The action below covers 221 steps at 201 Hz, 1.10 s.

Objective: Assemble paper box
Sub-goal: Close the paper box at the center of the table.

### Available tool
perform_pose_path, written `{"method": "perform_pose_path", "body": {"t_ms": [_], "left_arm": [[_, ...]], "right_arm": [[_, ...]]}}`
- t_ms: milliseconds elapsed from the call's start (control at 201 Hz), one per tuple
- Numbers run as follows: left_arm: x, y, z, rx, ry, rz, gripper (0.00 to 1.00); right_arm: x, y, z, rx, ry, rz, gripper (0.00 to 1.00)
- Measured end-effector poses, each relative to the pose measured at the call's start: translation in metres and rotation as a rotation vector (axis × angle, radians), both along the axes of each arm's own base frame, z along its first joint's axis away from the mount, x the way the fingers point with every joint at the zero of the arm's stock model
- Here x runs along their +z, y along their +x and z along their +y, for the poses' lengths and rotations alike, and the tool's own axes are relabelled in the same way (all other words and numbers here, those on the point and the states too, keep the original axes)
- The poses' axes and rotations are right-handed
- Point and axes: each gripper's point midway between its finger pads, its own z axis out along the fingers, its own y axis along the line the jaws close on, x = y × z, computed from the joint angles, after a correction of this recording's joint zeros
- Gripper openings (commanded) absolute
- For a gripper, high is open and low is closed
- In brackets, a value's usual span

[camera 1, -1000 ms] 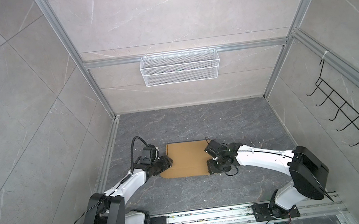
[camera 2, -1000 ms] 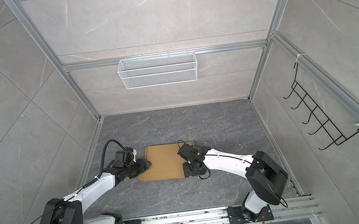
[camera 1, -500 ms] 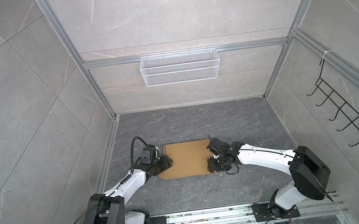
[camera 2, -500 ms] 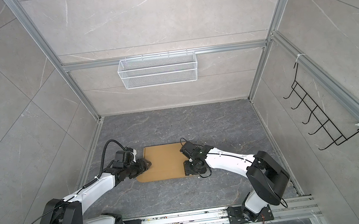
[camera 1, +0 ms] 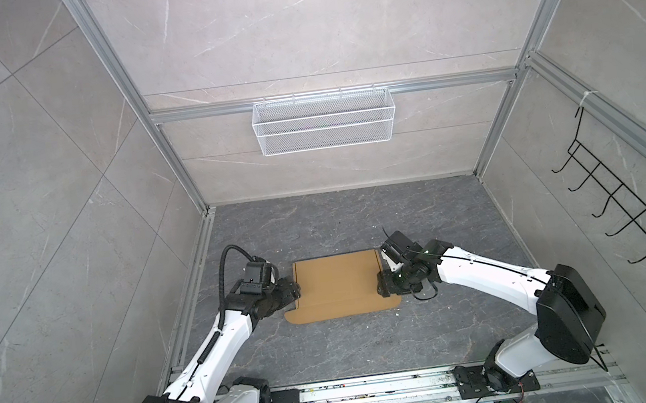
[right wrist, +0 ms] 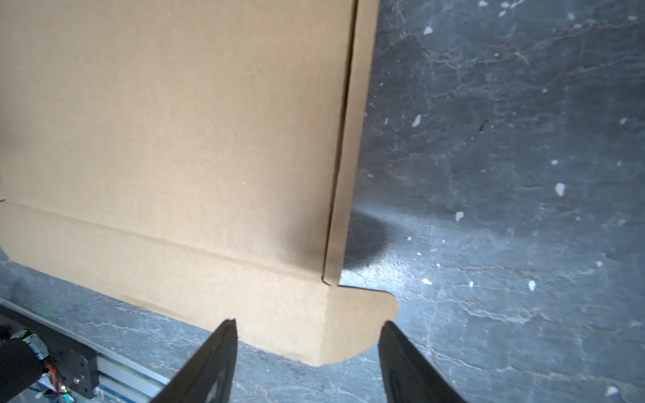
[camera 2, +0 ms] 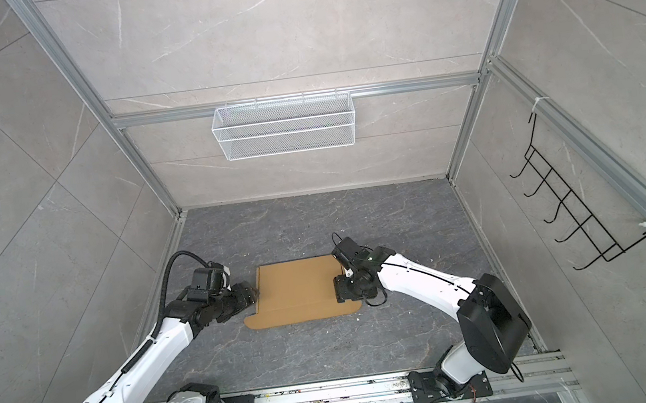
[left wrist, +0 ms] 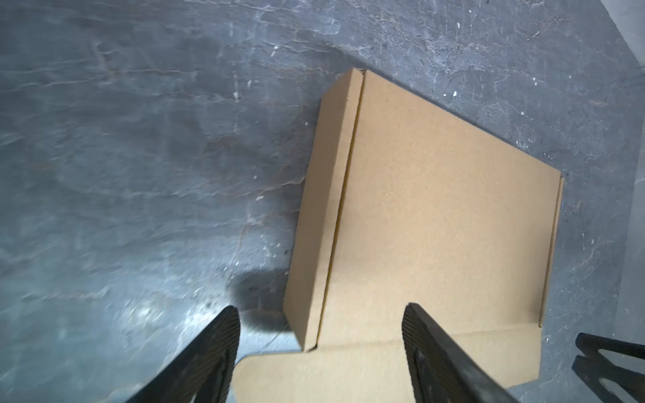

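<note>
The grey table (camera 1: 336, 217) carries the paper box (camera 1: 338, 284), lying flat between my arms, front flap spread on the surface. My left gripper (left wrist: 321, 310) and right gripper (right wrist: 309, 322) hang at its near corners, jaws spread, pinching nothing

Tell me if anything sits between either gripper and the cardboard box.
Nothing visible does. The left gripper and right gripper, both open, hang right at opposite ends of the paper box, by its near corners; only bare floor lies around it.

The paper box (camera 1: 338, 284) lies on the floor (camera 1: 340, 217) between left claw (camera 1: 293, 294) and right claw (camera 1: 382, 283) (basket (camera 1: 324, 127) behind).
</note>
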Motion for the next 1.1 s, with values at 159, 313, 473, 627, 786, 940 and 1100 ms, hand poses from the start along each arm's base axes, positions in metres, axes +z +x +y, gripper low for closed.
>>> {"method": "perform_pose_path", "body": {"t_ms": [159,313,473,627,786,940,1100], "left_arm": [[0.001,-0.021,0.001,0.004,0.016,0.035,0.77],[-0.005,-0.033,-0.011,-0.041,0.033,0.069,0.77],[-0.018,-0.042,-0.023,-0.097,0.074,0.12,0.75],[-0.028,-0.047,-0.029,-0.123,0.092,0.157,0.73],[-0.027,-0.046,-0.033,-0.132,0.087,0.151,0.72],[-0.031,-0.042,-0.037,-0.136,0.085,0.149,0.71],[-0.037,-0.039,-0.039,-0.138,0.086,0.16,0.7]], "right_arm": [[0.0,-0.002,0.004,0.008,0.019,0.014,0.67],[-0.002,-0.005,0.005,0.015,0.026,0.023,0.67],[-0.008,-0.009,0.003,0.014,0.021,0.036,0.67],[-0.011,-0.01,0.002,0.013,0.017,0.041,0.67],[-0.013,-0.012,0.001,0.01,0.015,0.046,0.66],[-0.014,-0.011,0.002,0.008,0.022,0.045,0.66],[-0.016,-0.011,0.003,0.004,0.027,0.047,0.66]]}}
